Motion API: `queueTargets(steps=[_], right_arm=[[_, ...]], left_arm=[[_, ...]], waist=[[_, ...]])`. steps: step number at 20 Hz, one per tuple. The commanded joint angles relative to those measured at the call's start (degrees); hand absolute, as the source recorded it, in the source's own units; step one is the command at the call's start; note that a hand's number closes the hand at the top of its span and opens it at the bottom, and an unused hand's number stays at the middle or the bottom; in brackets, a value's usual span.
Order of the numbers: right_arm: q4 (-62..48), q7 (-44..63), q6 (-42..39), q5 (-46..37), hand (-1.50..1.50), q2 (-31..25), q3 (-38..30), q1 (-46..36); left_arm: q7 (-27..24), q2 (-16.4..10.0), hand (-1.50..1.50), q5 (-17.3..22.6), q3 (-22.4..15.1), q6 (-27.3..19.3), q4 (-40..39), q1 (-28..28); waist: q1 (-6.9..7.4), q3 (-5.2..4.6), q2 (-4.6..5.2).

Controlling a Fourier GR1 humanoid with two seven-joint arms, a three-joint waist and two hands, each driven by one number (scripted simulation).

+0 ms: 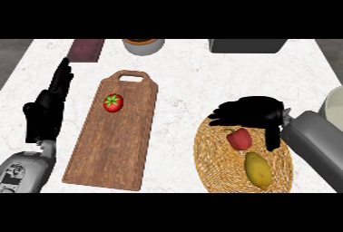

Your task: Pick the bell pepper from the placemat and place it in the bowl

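One red bell pepper (239, 139) lies on the round woven placemat (211, 165), just beside a yellow fruit (258, 170). The right hand (251, 113) hovers at the pepper's far end, fingers spread, not closed round it. Left of the mat, a wooden cutting board (107, 149) bears a tomato (112, 103). The left hand (47, 111) rests open at the left edge of the white marbled counter (181, 77). A grey bowl (143, 46) stands far back.
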State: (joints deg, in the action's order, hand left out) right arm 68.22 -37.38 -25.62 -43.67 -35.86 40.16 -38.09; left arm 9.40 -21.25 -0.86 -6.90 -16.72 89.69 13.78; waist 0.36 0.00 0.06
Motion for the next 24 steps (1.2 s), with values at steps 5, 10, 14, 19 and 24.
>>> queueTargets(steps=[5, 10, 14, 19, 24], right_arm=[[-6.24, -3.74, 0.24, -6.87, -1.50, 6.40, -1.49, 1.23], [-12.23, -5.37, 1.16, -9.96, -1.50, 10.78, -3.62, -0.51], [-12.72, -8.99, 9.96, -15.34, 1.50, 10.37, -0.92, 1.54], [-11.83, -10.75, 8.62, -16.93, 1.50, 13.33, -3.51, 2.45], [-13.51, -15.53, 9.05, -16.67, 1.50, 12.40, -7.93, 3.03]], left_arm=[[-2.46, 0.32, 0.00, 0.88, 4.06, 4.49, -1.25, -0.80], [-0.12, 2.27, 0.00, -2.25, 3.57, 3.51, -0.02, -0.44], [1.03, 1.55, 0.00, -2.60, 4.33, 4.28, 1.93, -1.19], [1.45, 3.98, 0.00, -3.32, 5.13, 4.66, -1.31, 1.96], [3.04, 4.43, 0.00, -5.57, 4.35, 4.87, 2.78, -0.48]], waist=[[-0.01, -0.01, 0.00], [0.08, 0.00, 0.02], [0.08, 0.01, 0.00], [-0.40, -0.01, -0.08], [-0.22, 0.00, -0.12]])
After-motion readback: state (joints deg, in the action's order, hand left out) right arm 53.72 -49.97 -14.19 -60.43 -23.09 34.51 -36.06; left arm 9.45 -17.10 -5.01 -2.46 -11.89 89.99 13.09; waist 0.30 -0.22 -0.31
